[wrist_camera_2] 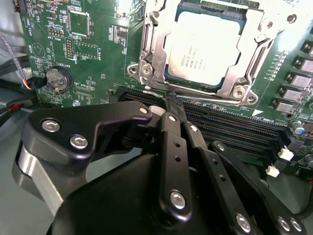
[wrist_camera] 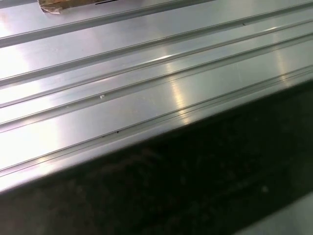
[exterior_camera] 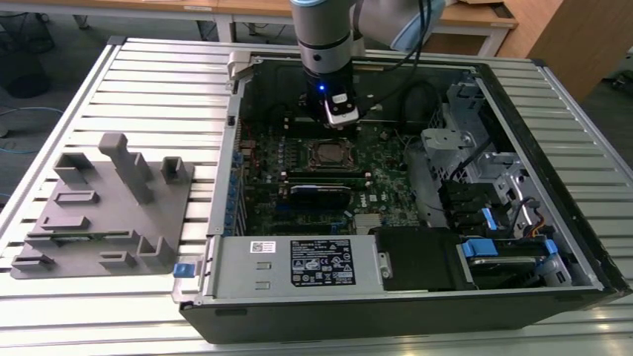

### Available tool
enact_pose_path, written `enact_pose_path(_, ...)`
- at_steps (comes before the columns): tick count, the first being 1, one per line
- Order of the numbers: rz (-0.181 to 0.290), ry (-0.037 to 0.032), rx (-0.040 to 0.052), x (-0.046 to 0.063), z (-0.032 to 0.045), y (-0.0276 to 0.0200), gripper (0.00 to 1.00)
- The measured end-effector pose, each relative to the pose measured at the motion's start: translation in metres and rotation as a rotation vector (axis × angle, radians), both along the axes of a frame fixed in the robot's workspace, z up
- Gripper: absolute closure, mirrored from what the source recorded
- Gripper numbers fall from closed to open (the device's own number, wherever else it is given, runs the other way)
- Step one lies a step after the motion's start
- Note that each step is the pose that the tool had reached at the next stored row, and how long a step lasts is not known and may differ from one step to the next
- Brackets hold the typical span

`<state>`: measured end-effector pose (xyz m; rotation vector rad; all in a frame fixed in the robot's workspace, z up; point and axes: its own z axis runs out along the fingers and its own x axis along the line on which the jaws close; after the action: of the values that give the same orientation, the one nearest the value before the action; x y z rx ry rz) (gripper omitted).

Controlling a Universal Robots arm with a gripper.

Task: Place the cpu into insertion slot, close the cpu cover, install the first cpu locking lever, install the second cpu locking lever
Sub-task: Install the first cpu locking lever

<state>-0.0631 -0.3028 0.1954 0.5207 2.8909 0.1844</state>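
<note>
Hand (wrist_camera_2: pixel 172 105) closed tight on nothing, tips at the cpu cover (wrist_camera_2: pixel 153 49) edge, cpu (wrist_camera_2: pixel 210 46) seated beneath

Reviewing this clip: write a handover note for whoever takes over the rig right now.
The gripper: fingers look shut with nothing between them, hanging close beside the insertion slot.
The cpu: seated in the slot.
The cpu cover: lies down around the cpu.
Left: the locking levers; I cannot tell whether either is latched.

Arm (exterior_camera: pixel 322 30) silver-grey w/ pale-blue joint caps (exterior_camera: pixel 401 26), blk cables (exterior_camera: pixel 423 33), blue light (exterior_camera: pixel 321 87); gripper (wrist_camera_2: pixel 172 104) blk links (wrist_camera_2: pixel 122 125), silver screws (wrist_camera_2: pixel 177 198).
</note>
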Motion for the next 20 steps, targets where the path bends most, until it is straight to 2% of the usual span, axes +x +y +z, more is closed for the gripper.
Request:
enact_pose_path(15,0.0,-0.004,-0.0145,0.0,0.0,-0.0012,0.89)
enact_pose_path(20,0.0,-0.0043,-0.0144,0.0,0.0011,-0.0012,0.89)
